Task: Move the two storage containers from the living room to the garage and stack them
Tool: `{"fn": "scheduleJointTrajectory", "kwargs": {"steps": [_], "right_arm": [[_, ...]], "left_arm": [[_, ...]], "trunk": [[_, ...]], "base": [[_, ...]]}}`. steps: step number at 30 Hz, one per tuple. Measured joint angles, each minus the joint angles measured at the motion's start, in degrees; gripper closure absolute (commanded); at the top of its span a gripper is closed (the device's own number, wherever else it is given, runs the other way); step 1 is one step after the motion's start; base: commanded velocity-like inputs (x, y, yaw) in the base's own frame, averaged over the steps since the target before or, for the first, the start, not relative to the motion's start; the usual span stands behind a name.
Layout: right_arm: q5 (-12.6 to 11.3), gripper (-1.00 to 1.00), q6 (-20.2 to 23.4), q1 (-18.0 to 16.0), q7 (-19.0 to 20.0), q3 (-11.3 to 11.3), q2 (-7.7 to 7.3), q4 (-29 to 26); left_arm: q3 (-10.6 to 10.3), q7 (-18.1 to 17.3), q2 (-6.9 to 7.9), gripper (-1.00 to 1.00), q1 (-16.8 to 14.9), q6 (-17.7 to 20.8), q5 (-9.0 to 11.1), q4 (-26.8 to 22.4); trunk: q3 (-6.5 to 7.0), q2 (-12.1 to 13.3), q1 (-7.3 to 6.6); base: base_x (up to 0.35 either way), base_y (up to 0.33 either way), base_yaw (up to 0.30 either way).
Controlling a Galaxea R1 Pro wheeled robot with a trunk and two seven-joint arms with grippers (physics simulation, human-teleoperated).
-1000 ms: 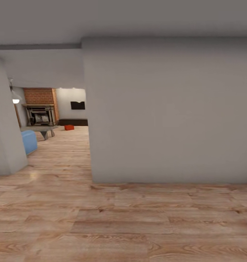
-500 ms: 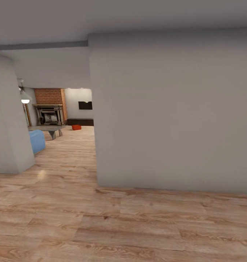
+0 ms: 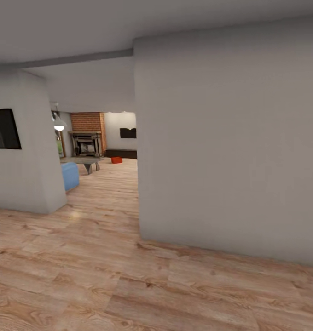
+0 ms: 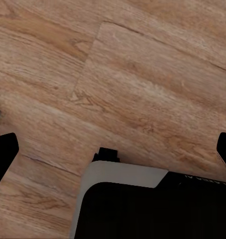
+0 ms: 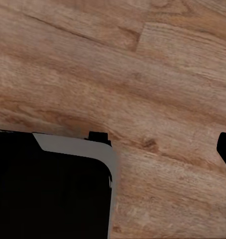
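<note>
Above wood planks (image 4: 142,89), both arms hang, jaws spread

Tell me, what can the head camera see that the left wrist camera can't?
Head view: a big grey wall, and far off a brick fireplace, a blue seat and one orange-red container. Left wrist view: the left gripper, its dark fingertips wide apart, above a black-and-grey robot part. Both: the light wood plank floor.

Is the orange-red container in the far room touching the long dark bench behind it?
Cannot tell. In the head view the storage container sits just before the dark bench, too small to show any gap.
</note>
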Motion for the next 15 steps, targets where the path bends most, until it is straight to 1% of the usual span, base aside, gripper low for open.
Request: {"fn": "scheduleJointTrajectory", "kwargs": {"steps": [15], "right_arm": [[0.0, -1.0, 0.0, 0.0, 0.0, 0.0, 0.0, 0.0]], "left_arm": [[0.0, 0.0, -0.02, -1.0, 0.0, 0.0, 0.0, 0.0]], "trunk": [[0.0, 0.0, 0.0]], "base": [[0.324, 0.0, 0.269]]}}
